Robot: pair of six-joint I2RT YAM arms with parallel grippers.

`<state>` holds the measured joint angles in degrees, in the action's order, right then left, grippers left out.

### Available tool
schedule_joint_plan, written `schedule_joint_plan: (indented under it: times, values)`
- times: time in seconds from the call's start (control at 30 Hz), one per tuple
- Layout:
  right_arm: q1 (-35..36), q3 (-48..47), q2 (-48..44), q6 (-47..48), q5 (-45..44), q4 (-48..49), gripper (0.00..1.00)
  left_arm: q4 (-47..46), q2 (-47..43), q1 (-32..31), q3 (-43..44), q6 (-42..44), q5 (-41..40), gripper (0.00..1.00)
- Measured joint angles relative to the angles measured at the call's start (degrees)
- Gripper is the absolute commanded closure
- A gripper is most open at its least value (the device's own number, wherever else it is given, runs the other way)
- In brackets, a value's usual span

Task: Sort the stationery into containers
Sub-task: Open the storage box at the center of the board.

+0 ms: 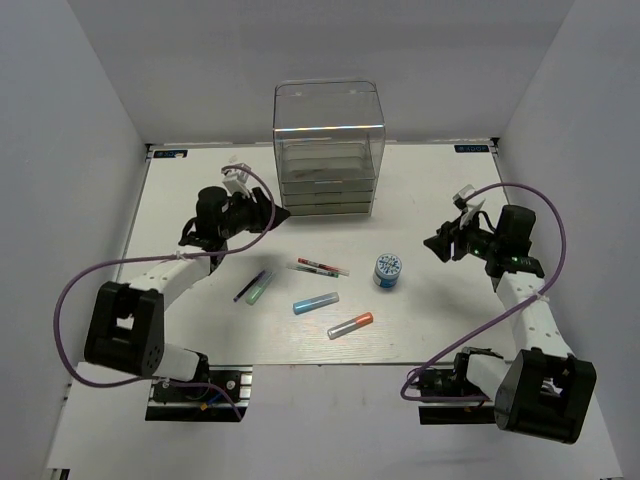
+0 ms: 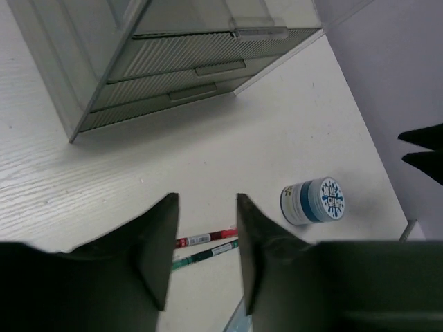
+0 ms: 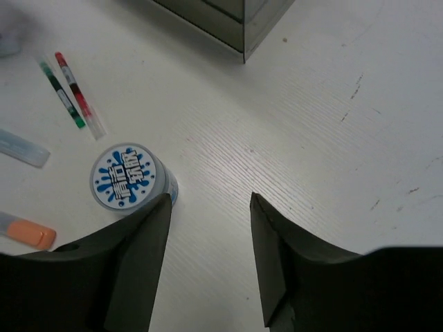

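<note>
Well, left hand (image 2: 205, 207) and right hand (image 3: 210, 204) both gape empty, bare table (image 1: 425, 195) between them and organiser (image 1: 328, 150).

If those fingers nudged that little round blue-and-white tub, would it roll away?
The small round blue-and-white tub stands on its flat end, so it would probably slide, not roll. It looks squat, so tipping seems unlikely. Its curved side might slip in a pinch.

Clear, glossy plastic on the organiser (image 1: 328, 130), ribbed across the drawers (image 2: 201, 52). Matt white wood-grain on the desk (image 3: 332, 104), lightly scuffed. Glossy printed label on the tub (image 3: 124, 178). Frosted translucent plastic on the blue marker (image 1: 316, 303). Smooth matt black plastic on the left gripper (image 2: 205, 204).
</note>
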<state>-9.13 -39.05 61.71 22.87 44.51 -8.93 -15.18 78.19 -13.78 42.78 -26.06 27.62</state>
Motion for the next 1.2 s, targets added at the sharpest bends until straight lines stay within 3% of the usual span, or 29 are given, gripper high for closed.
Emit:
schedule_joint_plan:
  times: [0.07, 0.23, 0.4, 0.67, 0.97, 1.2]
  values:
    - [0.42, 0.37, -1.29, -0.57, 0.15, 1.36, 0.39, -3.37, 3.02, -1.01, 0.57, -4.61, -0.11, 0.38]
    - [1.44, 0.61, -2.89, -1.75, -0.55, 3.76, 0.39, -12.26, 7.67, -3.56, 0.68, -13.92, -0.52, 0.38]
    - [2.47, 0.61, -1.84, -2.71, -2.10, 4.52, 0.51, -20.33, 11.69, -7.15, 0.61, -20.83, -3.96, 0.38]
    - [4.76, 0.98, -1.25, -3.28, -3.17, 5.68, 0.54, -34.69, 17.68, -13.20, -0.17, -25.97, -15.41, 0.41]
    - [5.84, 1.36, -1.25, -3.28, -4.87, 6.12, 0.54, -35.32, 23.45, -15.82, 4.68, -27.30, -27.78, 0.37]
    - [6.40, 1.36, -1.25, -3.10, -6.12, 6.14, 0.54, -34.56, 28.30, -16.52, 9.88, -29.07, -31.71, 0.37]
